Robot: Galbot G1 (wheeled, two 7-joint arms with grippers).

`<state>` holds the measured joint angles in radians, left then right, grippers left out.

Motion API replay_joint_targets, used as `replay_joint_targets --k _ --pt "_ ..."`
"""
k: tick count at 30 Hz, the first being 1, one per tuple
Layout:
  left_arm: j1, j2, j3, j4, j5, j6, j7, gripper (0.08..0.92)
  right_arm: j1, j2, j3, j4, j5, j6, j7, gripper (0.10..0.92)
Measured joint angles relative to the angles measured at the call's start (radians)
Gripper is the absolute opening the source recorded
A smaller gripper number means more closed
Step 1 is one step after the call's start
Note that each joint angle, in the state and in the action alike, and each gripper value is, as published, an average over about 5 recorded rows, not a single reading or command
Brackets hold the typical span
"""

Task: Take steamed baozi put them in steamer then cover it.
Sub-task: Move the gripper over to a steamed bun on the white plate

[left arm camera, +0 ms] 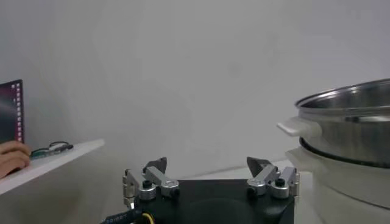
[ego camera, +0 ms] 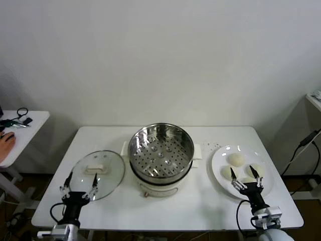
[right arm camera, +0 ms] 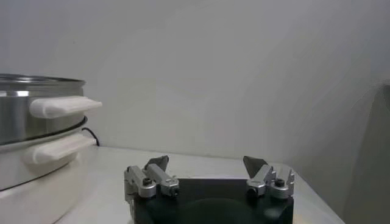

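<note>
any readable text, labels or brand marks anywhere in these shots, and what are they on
None can be read.
The steamer, the cover and the plate with the steamed baozi show no markings.
A dark screen at the edge of the left wrist view carries a strip of small marks, too blurred to read.

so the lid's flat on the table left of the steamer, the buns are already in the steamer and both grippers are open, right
Not quite: the steamer holds nothing; its perforated floor is bare. The buns sit on the plate to its right, as the head view shows. The rest stands: the lid lies flat left of the steamer, and the left gripper and right gripper are both open.
</note>
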<state>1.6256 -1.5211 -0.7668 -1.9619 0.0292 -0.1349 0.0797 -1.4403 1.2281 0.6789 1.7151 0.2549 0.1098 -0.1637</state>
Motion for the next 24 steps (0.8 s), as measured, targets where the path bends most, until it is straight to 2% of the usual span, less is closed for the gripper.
replay_joint_targets --k 5,10,19,24 --pt "-0.007 -0.001 0.0 -0.003 -0.006 0.014 -0.005 0.823 0.03 -0.07 -0.003 -0.003 -0.04 -0.061 -0.047 0.823" --pt "-0.007 0.001 0.01 -0.006 -0.01 0.027 -0.01 0.823 0.087 -0.212 -0.024 -0.035 -0.077 -0.137 -0.148 0.823" --pt "-0.005 0.011 0.019 -0.004 -0.018 0.039 -0.014 0.823 0.243 -0.508 -0.131 -0.135 -0.169 -0.232 -0.43 0.823" --pt "-0.007 0.018 0.022 0.003 -0.022 0.044 -0.019 0.823 0.407 -0.624 -0.27 -0.205 -0.241 -0.241 -0.587 0.823"
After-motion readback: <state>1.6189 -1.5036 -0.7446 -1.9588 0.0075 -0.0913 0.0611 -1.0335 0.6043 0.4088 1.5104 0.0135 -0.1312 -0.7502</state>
